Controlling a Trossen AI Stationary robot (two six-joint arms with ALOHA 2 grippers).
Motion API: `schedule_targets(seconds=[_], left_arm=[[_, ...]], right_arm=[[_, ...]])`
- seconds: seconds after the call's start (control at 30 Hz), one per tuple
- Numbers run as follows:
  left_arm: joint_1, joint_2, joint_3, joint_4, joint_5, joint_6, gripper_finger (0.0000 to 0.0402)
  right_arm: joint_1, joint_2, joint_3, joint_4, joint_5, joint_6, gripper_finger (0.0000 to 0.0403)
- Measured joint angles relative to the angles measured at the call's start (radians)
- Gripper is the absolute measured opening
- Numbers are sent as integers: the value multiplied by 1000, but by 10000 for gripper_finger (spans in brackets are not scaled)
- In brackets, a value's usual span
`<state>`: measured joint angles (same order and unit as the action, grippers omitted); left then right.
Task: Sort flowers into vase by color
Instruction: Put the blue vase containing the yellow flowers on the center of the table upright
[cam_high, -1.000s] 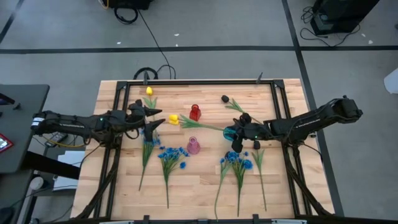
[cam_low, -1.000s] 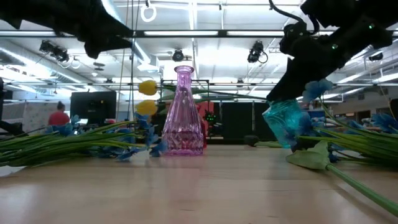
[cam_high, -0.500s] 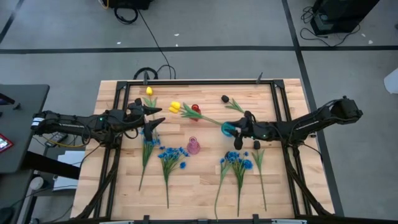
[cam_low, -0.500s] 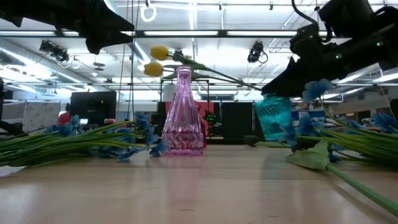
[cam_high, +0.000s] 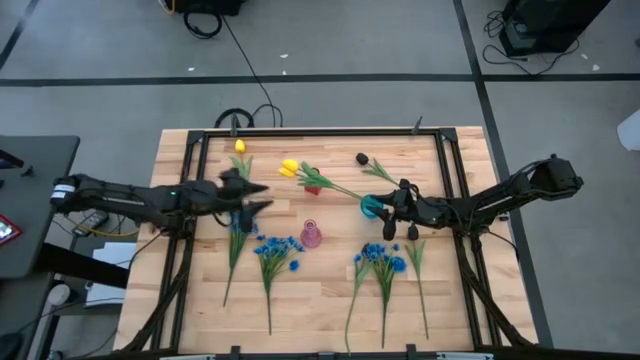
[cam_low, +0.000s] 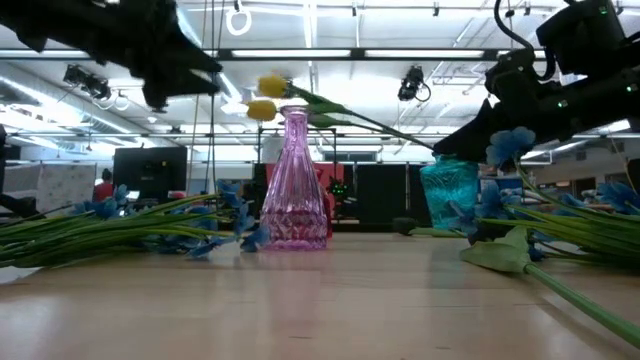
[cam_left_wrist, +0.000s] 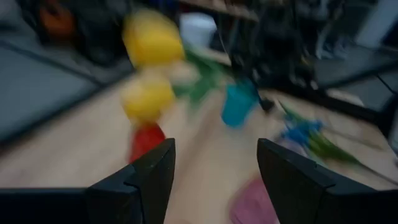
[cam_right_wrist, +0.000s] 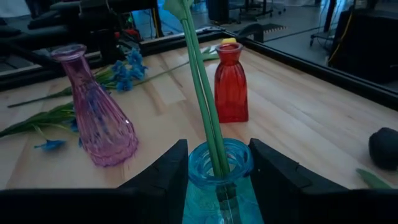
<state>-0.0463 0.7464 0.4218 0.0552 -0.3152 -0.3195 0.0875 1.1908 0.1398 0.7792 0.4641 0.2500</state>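
My right gripper (cam_right_wrist: 217, 184) is shut on a teal glass vase (cam_high: 372, 206) right of the table's middle. Two yellow tulips (cam_high: 289, 168) stand in it; their green stems (cam_right_wrist: 204, 93) lean out over the red vase (cam_high: 313, 186). My left gripper (cam_left_wrist: 214, 180) hovers open and empty left of the middle (cam_high: 258, 196), facing those tulip heads. A pink vase (cam_high: 311, 235) stands near the middle. A third yellow tulip (cam_high: 240, 146) and a dark tulip (cam_high: 362, 158) lie at the far side. Blue flower bunches (cam_high: 275, 250) lie flat on the near half. My right gripper pinches the teal vase between its two fingers (cam_right_wrist: 163, 174), one on each side of the body just below the rim (cam_right_wrist: 194, 186). The fingers come in about level from the table's right. The vase stands upright; whether its foot (cam_low: 448, 228) touches the table I cannot tell.
A black frame (cam_high: 320, 131) runs around the wooden table top. More blue flowers (cam_high: 382, 262) and long stems (cam_high: 420, 290) lie close below my right arm. Bare wood shows between the pink vase and the teal one.
My right gripper has tipped the teal vase from a slant to upright. The two yellow tulip heads have swung up and toward the far edge, over the red vase. My left gripper has crept toward the table's right and sunk a little, still open.
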Motion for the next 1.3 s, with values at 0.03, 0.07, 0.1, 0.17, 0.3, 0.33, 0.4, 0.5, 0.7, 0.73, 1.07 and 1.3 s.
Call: schedule_targets(seconds=[0.03, 0.07, 0.1, 0.17, 0.3, 0.33, 0.4, 0.5, 0.7, 0.73, 1.07, 1.3], left_arm=[[-6, 37, -1, 17, 21, -21, 232], [-14, 74, -2, 40, 32, -39, 232], [-24, 106, -2, 73, 43, -56, 232], [-47, 163, -2, 155, 49, -79, 232], [-93, 272, -2, 316, 42, -87, 232], [-97, 296, -2, 345, 40, -93, 232], [-100, 347, -2, 401, 34, -113, 232], [-99, 413, -2, 460, 30, -135, 232], [-71, 502, -2, 556, -21, -132, 232], [-60, 513, -1, 574, -23, -127, 232], [79, 604, -1, 725, 51, -21, 233], [157, 660, -1, 851, 186, 55, 276]], right_arm=[[0, 0, -2, -1, 1, -7, 156], [2, 0, -3, -2, 5, -14, 156], [3, 1, -3, 0, 9, -21, 156], [3, 2, -3, 2, 11, -36, 156], [3, 2, -3, 2, 14, -60, 156], [3, 2, -3, 6, 15, -67, 156], [3, 2, -3, 13, 18, -74, 156], [3, 2, -3, 13, 25, -78, 156], [3, 2, -3, 43, 40, -94, 156], [3, 2, -3, 53, 39, -98, 156], [3, 2, -2, 67, 9, -97, 156], [3, 2, -2, 103, 6, -109, 156]])
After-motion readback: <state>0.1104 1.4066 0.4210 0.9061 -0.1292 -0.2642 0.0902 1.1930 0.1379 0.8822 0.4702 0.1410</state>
